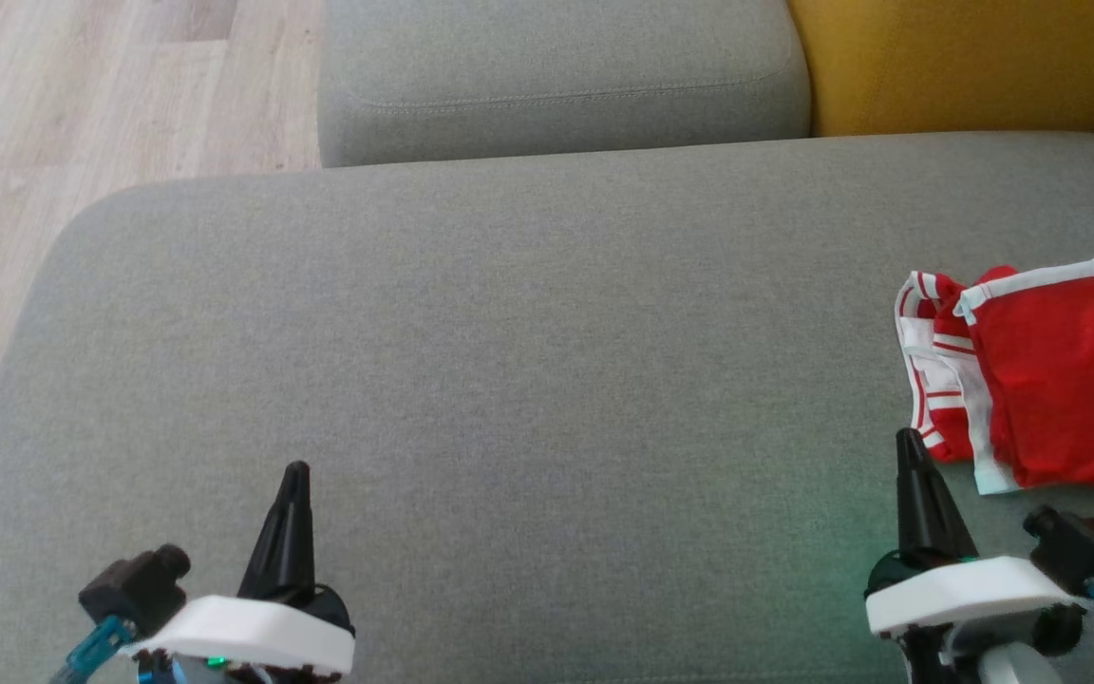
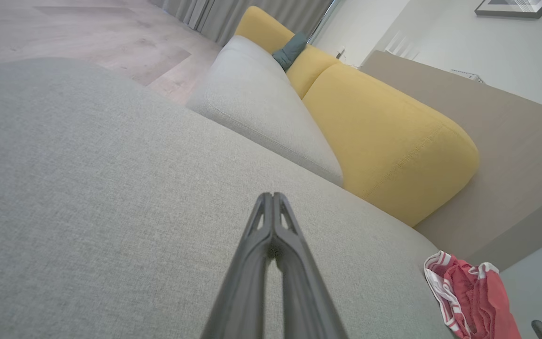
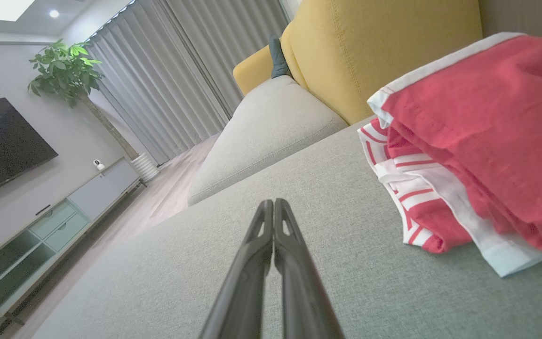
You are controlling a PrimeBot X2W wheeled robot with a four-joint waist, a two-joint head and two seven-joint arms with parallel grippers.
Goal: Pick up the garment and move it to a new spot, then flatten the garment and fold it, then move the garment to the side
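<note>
Left tool [image 1: 296, 469], right tool [image 1: 908, 437]: white housings [image 1: 253, 638], black tapered fingers [image 1: 283, 546], blue fittings [image 1: 96, 642].

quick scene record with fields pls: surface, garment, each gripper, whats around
surface: grey sofa seat
garment: red garment with white trim, lying in folded layers at the seat's right side
left arm: left gripper, jaws shut, empty, over bare seat
right arm: right gripper, jaws shut, empty, just left of the garment, not gripping it
behind: yellow cushion at the back right
beyond the seat: wooden floor to the left
</note>
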